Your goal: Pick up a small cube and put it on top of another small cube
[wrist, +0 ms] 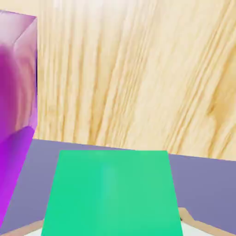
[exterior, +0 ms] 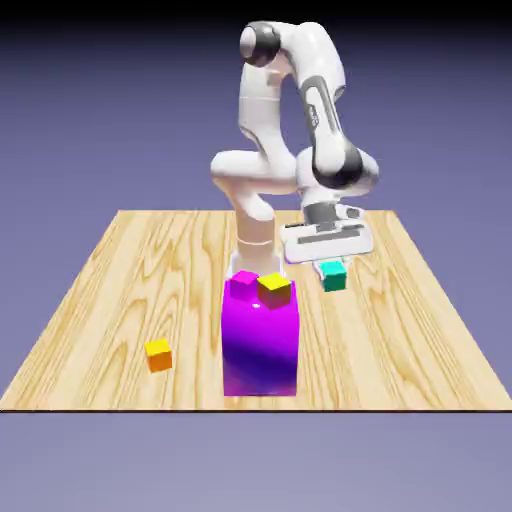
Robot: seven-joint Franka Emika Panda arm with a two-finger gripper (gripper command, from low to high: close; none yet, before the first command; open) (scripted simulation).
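While the hand (exterior: 331, 266) grips it, the teal cube (exterior: 333, 277) hangs raised.

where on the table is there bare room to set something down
Open wood lies left of the purple block, behind the orange-yellow cube, and right of the block toward the table's near right corner, as the exterior view shows. Crowded: the block's top, holding magenta and yellow cubes.

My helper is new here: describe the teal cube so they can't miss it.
Find the tall purple block near the table's front edge. Up and to the exterior view's right of it, the teal cube sits between the tips of the arm's tool. It is the only blue-green cube; the others are yellow, orange and magenta.
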